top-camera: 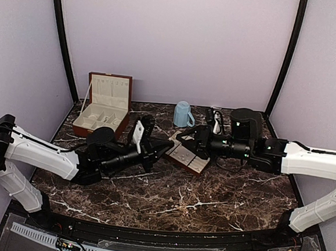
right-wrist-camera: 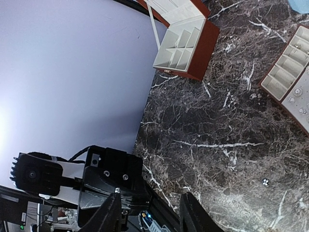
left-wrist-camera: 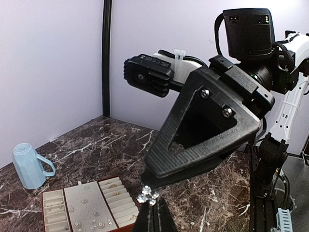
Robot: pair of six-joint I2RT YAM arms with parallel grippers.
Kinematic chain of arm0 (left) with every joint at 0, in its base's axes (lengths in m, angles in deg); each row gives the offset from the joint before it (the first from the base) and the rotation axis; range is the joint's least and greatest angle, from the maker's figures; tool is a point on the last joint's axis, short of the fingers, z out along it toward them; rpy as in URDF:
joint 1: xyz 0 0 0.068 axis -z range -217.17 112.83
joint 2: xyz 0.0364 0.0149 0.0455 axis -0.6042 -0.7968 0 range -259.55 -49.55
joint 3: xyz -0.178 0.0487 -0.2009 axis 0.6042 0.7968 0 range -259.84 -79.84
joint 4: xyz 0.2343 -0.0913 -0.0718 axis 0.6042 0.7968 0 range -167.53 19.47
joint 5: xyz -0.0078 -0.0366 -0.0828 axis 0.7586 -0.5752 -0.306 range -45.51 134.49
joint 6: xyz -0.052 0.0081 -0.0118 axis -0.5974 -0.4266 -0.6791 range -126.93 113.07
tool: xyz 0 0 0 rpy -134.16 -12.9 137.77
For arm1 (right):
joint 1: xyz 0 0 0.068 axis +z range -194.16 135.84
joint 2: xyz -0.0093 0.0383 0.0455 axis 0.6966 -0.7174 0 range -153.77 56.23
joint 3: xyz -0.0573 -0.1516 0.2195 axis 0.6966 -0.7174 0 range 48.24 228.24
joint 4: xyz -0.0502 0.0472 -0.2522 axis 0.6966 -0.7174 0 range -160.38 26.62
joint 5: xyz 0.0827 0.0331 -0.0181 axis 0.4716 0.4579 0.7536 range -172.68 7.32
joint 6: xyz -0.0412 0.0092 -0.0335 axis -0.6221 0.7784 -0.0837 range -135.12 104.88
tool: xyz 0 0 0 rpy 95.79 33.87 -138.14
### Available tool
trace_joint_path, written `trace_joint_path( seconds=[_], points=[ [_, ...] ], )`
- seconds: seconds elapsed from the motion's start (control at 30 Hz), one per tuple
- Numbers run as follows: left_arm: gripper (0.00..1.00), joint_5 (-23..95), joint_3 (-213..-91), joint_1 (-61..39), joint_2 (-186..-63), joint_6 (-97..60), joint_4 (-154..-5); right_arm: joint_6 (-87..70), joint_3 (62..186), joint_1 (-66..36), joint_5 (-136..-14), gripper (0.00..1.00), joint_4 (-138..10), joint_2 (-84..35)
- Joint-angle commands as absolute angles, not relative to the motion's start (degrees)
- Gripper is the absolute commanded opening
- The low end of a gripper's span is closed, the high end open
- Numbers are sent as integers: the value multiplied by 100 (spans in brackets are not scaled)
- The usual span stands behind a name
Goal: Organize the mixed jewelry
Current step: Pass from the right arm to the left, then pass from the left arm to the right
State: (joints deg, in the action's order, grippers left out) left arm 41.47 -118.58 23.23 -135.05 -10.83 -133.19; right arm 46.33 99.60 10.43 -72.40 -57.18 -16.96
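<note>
left gripper [left-wrist-camera: 152,209] is clenched on a glinting jewelry piece [left-wrist-camera: 148,195] at its tip, raised above the counter [left-wrist-camera: 96,150]. right gripper [right-wrist-camera: 150,200] is half parted, grasping nothing, just above that piece. other jewelry pieces [left-wrist-camera: 99,224] lie in the tray [left-wrist-camera: 54,216].

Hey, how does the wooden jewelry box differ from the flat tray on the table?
The wooden box stands with its lid raised; the tray lies flat and lidless. The box sits at the far left; the tray lies in the middle. Both have cream-lined compartments.
</note>
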Motion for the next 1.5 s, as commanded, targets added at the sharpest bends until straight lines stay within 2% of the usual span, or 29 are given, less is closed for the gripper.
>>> trace_joint_path(
  seconds=[0.0,0.27,0.47,0.6,0.73,0.97,1.1,1.27,1.47],
  points=[
    [0,4275,-11759,2316,-13061,-1377,-12635,4318,9992,959,-7420,45,-5734,-1727],
    [0,3334,-12049,1726,-12240,-1972,-10576,3539,10042,653,-7379,49,-5733,-1829],
    [0,2414,-12801,1066,-11595,-1703,-8175,2993,10163,317,-7056,49,-5919,-1923],
    [0,1433,-13132,414,-11479,-1395,-7499,2638,10202,313,-7197,49,-6169,-1799],
    [0,466,-13155,-206,-11651,-1050,-7509,2531,10092,308,-7194,50,-6077,-1614],
    [0,-397,-13286,-368,-12018,-268,-7636,2315,10187,310,-6789,53,-6012,-1540],
    [0,-697,-13262,-365,-12169,-184,-7671,2176,10335,334,-6500,54,-5959,-1624],
    [0,-898,-12754,-350,-12310,-572,-8559,2155,10407,432,-6345,56,-5920,-1810],
    [0,-984,-12971,-43,-12537,-235,-7940,1959,10506,792,-6247,55,-6125,-2129]
  ],
)
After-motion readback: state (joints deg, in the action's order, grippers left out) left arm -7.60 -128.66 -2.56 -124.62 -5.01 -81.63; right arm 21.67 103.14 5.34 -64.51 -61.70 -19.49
